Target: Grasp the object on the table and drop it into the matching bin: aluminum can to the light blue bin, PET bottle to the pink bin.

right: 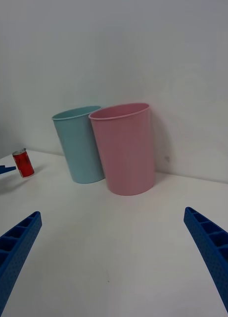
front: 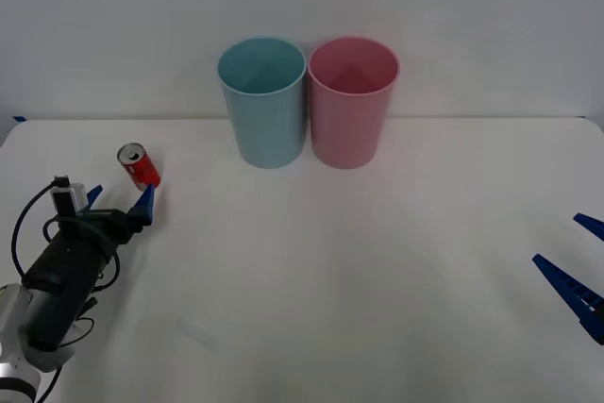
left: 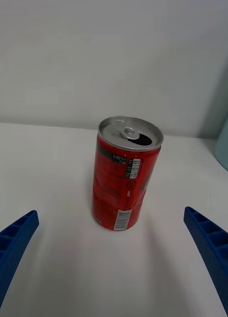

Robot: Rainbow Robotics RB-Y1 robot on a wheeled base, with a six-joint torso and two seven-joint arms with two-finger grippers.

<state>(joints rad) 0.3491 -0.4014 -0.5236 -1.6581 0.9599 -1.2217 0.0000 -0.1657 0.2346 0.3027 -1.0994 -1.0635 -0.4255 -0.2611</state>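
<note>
A small red aluminum can (front: 140,164) with a silver opened top stands upright on the white table (front: 311,271) at the left. My left gripper (front: 119,199) is open just short of it, its blue fingers spread wide with the can (left: 125,178) ahead of them, untouched. The light blue bin (front: 262,101) and the pink bin (front: 352,101) stand side by side at the back centre, touching; both show in the right wrist view, blue (right: 80,144) and pink (right: 125,147). My right gripper (front: 578,261) waits open near the right edge, with the can (right: 23,163) far off.
A plain white wall rises behind the table. A dark cable loops beside the left arm (front: 57,271). Bare table surface stretches between the can and the bins and across the middle.
</note>
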